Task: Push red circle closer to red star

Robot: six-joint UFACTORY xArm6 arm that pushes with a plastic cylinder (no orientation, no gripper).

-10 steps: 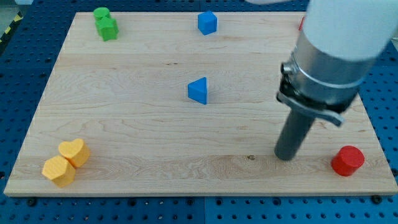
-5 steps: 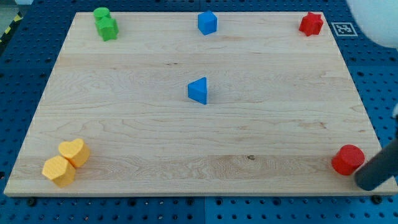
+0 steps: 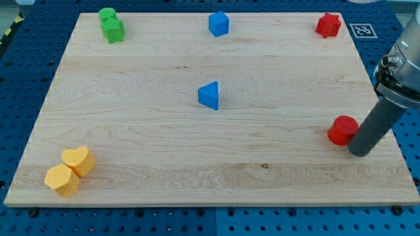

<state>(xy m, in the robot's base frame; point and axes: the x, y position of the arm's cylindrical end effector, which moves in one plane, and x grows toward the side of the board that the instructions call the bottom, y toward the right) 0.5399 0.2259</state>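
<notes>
The red circle [image 3: 342,129] lies near the board's right edge, about mid-height. My tip [image 3: 360,152] rests on the board just to the lower right of the red circle, touching or nearly touching it. The red star [image 3: 328,25] sits at the view's top right corner of the board, well above the red circle.
A blue triangle [image 3: 209,96] sits mid-board. A blue cube [image 3: 218,23] is at the top centre. Two green blocks [image 3: 111,25] are at the top left. A yellow heart [image 3: 79,159] and a yellow hexagon [image 3: 62,179] are at the bottom left. The wooden board [image 3: 131,131] ends just right of my tip.
My tip swung from left of the red circle round to its lower right, then pushed the red circle up and slightly left.
</notes>
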